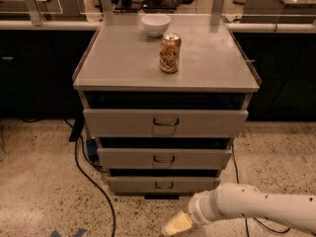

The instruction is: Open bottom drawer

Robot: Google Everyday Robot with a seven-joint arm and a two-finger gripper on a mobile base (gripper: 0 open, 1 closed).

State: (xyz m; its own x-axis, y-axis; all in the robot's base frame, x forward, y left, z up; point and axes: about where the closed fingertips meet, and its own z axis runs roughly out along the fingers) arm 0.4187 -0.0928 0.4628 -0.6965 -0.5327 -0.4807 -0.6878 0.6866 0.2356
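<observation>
The grey cabinet has three drawer fronts. The bottom drawer (163, 183) is the narrowest and lowest, with a small dark pull handle (163, 185) at its centre; its front sits just above the floor. The mid-sized drawer (164, 158) and the widest top drawer (165, 123) are above it. My white arm (256, 206) reaches in from the lower right. My gripper (174, 225), with a pale yellowish tip, is low over the floor, just below and in front of the bottom drawer, apart from its handle.
A drink can (170, 53) and a white bowl (155, 24) stand on the cabinet top (118, 63). A black cable (94, 179) runs across the speckled floor at the cabinet's left. Dark counters stand behind.
</observation>
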